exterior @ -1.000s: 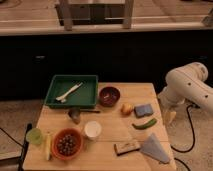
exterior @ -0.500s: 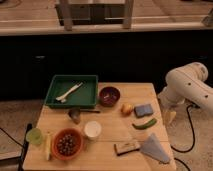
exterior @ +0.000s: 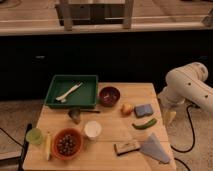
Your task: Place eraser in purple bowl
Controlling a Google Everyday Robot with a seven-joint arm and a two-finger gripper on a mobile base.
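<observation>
Eraser [exterior: 127,147] lies flat at lower centre of the wooden table [exterior: 107,159], just beside a grey cloth [exterior: 156,148] and well apart from the purple bowl [exterior: 109,95] at mid-frame. Gripper [exterior: 169,116] hangs at the table's right edge, fingers spread wide, holding nothing. Assessed: eraser is light, stiff, slightly grippy and low-profile. Recommend gripping across its narrow width at mid-length, from above.

tan-topped eraser [exterior: 126,147], dark purple bowl [exterior: 109,102], green tray [exterior: 88,92], blue sponge [exterior: 143,110], orange bowl [exterior: 54,143], cream gripper [exterior: 169,116] at table's [exterior: 107,145] right edge
</observation>
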